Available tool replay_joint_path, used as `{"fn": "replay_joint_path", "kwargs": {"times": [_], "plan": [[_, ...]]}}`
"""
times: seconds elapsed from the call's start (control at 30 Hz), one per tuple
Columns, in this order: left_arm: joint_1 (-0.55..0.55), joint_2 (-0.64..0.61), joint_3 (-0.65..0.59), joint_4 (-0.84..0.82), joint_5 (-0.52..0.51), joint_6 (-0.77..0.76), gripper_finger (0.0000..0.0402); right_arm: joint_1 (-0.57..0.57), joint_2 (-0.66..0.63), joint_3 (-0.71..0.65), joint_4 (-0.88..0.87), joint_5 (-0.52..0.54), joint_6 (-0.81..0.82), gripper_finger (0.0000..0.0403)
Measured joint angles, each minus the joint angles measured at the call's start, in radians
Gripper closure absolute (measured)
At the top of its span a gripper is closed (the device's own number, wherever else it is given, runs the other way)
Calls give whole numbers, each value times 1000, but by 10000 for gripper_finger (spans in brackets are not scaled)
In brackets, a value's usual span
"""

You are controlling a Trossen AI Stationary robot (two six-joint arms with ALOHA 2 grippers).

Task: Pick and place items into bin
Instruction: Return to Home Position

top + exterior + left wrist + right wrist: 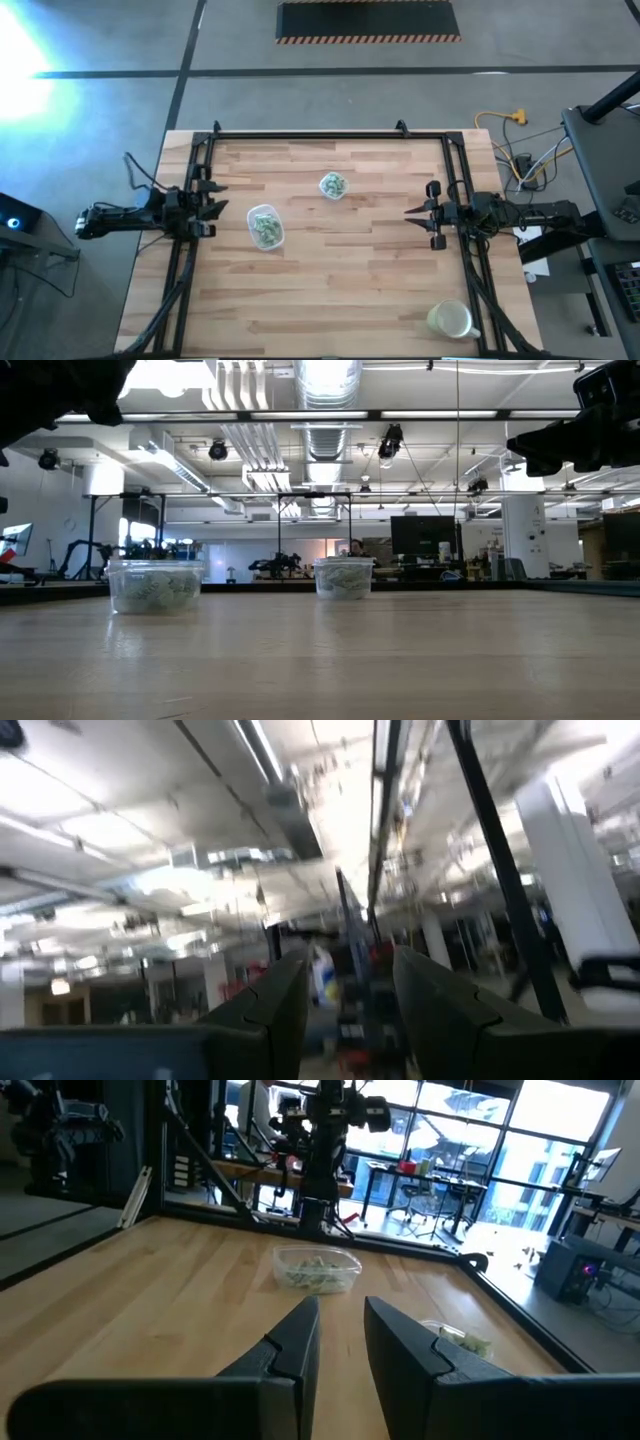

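Pale green-and-white wrapped items fill two clear containers that stand on the wooden table: a squarish tub (265,226) (155,585) (315,1268) left of centre, and a smaller round tub (332,186) (343,577) (455,1338) nearer the far edge. My left gripper (218,206) (345,1010) hovers open at the table's left side, raised and tipped up toward the ceiling. My right gripper (408,212) (341,1342) hovers at the right side, slightly open, pointing across the table toward the tubs. Neither holds anything.
A pale mug with a handle sits at the table's near right corner. A black frame (300,134) runs along the far edge and both sides. Bare wood (350,270) lies between the arms and toward the near edge.
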Motion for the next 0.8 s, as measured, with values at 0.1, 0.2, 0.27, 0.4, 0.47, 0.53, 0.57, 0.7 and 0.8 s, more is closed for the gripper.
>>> {"fn": "replay_joint_path", "kwargs": {"times": [0.1,0.2,0.27,0.4,0.47,0.53,0.57,0.7,0.8], "plan": [[0,5,0,38,3,-26,269,0,0,0,0,0,2,330],[0,6,0,13,-6,-219,269,0,0,0,0,0,2,330],[1,5,0,22,-54,-312,269,0,0,0,-1,0,2,330],[2,4,0,0,-87,-366,269,0,0,0,-1,0,2,330],[2,11,0,-54,-83,-366,269,0,0,0,0,0,0,330],[2,20,0,-119,-81,-368,269,0,0,0,-1,0,2,330],[2,25,0,-151,-81,-371,269,0,0,0,0,0,2,330],[2,67,-1,-229,-79,-446,269,0,0,0,-1,0,2,330],[1,109,-2,-233,-79,-473,269,0,0,0,-1,0,0,330]]}}
